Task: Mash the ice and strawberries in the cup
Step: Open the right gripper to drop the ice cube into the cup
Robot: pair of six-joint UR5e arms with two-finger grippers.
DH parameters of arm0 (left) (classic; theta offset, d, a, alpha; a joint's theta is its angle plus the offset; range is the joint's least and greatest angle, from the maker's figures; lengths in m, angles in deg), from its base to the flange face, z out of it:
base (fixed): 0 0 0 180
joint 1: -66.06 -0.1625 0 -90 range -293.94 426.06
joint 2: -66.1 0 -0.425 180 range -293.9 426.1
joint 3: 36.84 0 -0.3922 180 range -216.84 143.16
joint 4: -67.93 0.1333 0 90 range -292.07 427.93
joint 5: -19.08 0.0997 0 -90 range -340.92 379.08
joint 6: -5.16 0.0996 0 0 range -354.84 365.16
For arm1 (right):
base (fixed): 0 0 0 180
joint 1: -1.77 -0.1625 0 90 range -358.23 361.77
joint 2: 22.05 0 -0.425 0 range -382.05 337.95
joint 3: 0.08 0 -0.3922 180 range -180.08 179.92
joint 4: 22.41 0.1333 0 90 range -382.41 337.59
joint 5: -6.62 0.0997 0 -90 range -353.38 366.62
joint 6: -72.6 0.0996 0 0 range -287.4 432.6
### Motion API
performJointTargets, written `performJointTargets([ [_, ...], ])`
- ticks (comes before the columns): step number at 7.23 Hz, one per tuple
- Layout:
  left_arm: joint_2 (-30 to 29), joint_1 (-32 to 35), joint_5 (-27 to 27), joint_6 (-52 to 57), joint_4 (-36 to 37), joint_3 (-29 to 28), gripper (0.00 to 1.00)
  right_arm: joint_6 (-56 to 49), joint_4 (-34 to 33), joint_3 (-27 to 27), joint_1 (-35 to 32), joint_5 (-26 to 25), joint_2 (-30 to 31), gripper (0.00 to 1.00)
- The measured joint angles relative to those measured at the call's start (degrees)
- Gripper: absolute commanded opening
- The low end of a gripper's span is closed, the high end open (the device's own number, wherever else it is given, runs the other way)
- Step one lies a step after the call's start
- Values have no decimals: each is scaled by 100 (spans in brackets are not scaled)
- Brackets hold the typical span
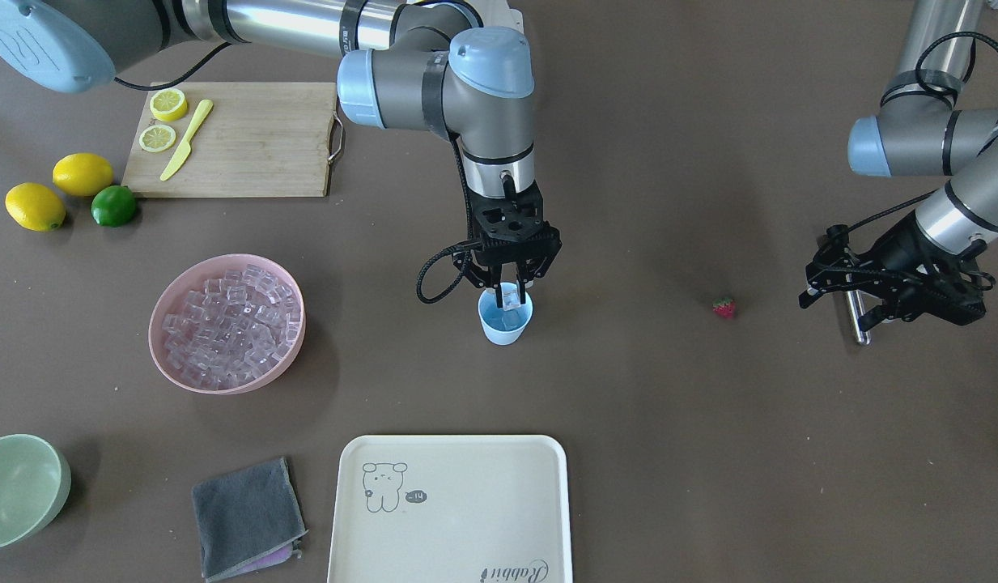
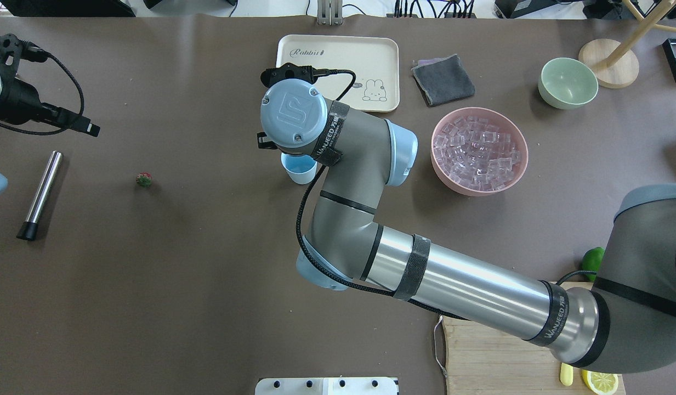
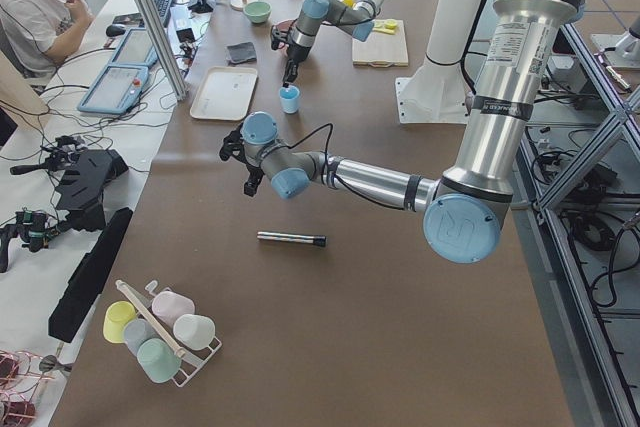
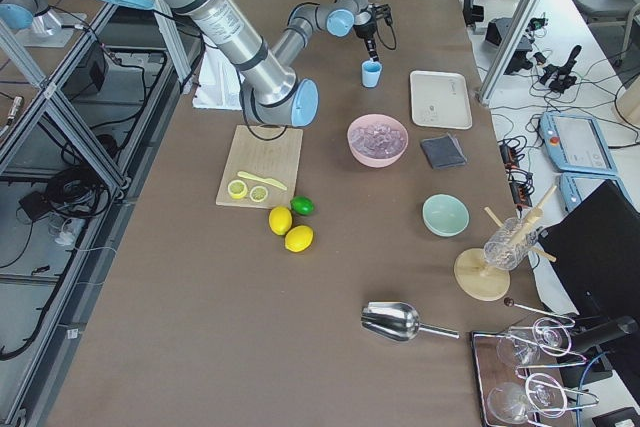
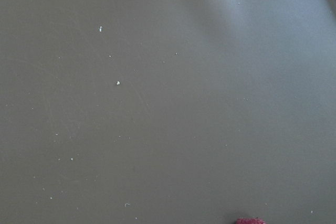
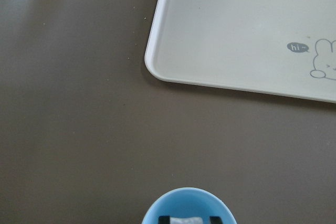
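Observation:
The light-blue cup [image 1: 505,325] stands mid-table, and in the overhead view it [image 2: 300,170] is half hidden under my right wrist. My right gripper [image 1: 509,293] hangs just above its rim, shut on one clear ice cube [image 1: 511,299]. The right wrist view shows that cube [image 6: 185,221] between the fingertips over the cup [image 6: 189,203]. More ice [image 1: 227,320] fills a pink bowl [image 1: 157,328]. The strawberry [image 1: 724,307] lies alone on the table and shows as a red sliver [image 5: 251,220] in the left wrist view. My left gripper [image 1: 834,304] hovers open beyond it.
A metal rod [image 2: 40,195] lies beneath the left gripper. A cream tray [image 1: 450,559], a grey cloth [image 1: 248,514] and a pale green bowl [image 1: 21,486] sit near the table's edge. A cutting board [image 1: 248,146] with lemon slices, two lemons and a lime [image 1: 113,206] lie beside the right arm.

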Motion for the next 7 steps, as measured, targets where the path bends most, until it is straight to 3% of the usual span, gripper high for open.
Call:
performJointTargets([
  [1,2,-8,2,-67,-59,-7,97,21,3,26,6,-8,-3,74],
  [2,2,-12,6,-101,-84,-5,97,50,4,43,16,-12,-8,98],
  [5,-47,-124,27,-371,-102,59,97,68,2,-3,21,5,-4,99],
  [7,-87,-560,472,-780,-108,146,97,-66,-181,-475,-283,389,236,99],
])
